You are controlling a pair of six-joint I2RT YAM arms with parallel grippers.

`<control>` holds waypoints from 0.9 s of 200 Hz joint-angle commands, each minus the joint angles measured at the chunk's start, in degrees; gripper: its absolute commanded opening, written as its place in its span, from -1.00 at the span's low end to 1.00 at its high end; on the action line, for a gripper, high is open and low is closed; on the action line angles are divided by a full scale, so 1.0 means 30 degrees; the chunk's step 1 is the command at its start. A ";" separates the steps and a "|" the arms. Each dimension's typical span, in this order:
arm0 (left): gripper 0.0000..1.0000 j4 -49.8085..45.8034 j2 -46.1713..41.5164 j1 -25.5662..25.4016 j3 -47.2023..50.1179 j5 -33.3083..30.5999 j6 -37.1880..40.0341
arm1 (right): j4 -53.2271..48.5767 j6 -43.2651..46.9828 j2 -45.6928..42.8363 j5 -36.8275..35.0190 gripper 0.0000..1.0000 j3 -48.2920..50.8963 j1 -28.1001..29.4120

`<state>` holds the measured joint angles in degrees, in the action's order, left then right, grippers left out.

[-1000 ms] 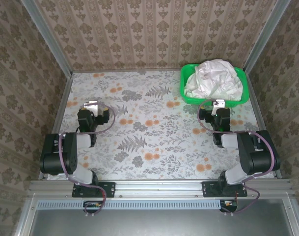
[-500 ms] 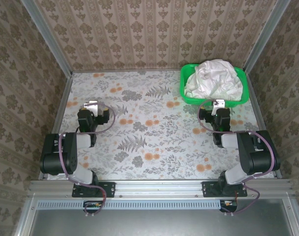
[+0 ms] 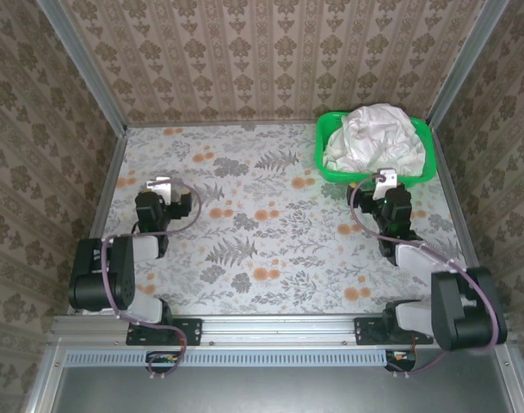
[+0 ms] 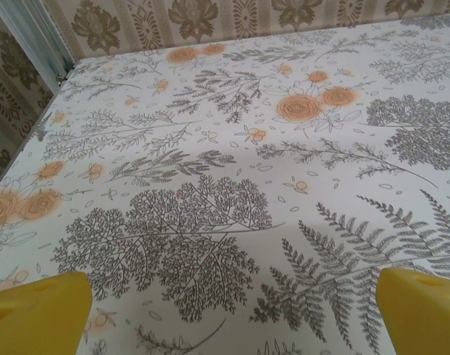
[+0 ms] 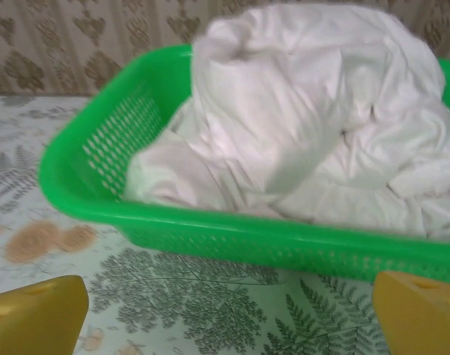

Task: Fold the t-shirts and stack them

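Over floral tabletop (image 4: 210,148), left tool (image 4: 228,314) and right tool (image 5: 226,314) gape wide, holding nothing.

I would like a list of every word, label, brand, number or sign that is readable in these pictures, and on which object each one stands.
None: no text can be read in these pictures.
The t-shirts lie crumpled in the green basket and show plain white cloth, with no lettering in sight.
The basket, the floral table and the patterned walls bear no words, labels or numbers.
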<state>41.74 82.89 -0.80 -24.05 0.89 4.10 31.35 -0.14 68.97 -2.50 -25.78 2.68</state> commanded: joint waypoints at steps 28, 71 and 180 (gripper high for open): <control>1.00 -0.8898 -0.4883 -0.0719 -0.3519 0.1481 0.2159 | -1.1238 -0.1813 -0.0285 0.0557 1.00 -0.7712 -0.0511; 0.99 -1.0714 -0.4845 -0.3988 -0.5870 0.2373 0.2312 | -1.5313 -0.3604 0.4456 -0.1073 1.00 -1.4569 -0.1119; 1.00 -0.5919 -0.0543 -1.2639 -0.8498 0.3070 0.0224 | -1.6729 -0.6576 1.3912 -0.0928 0.86 -2.0635 -0.1361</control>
<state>19.35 80.58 -36.58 -47.44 7.75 6.74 -15.73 -16.32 107.04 -5.72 -84.25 -1.15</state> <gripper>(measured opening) 0.997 0.977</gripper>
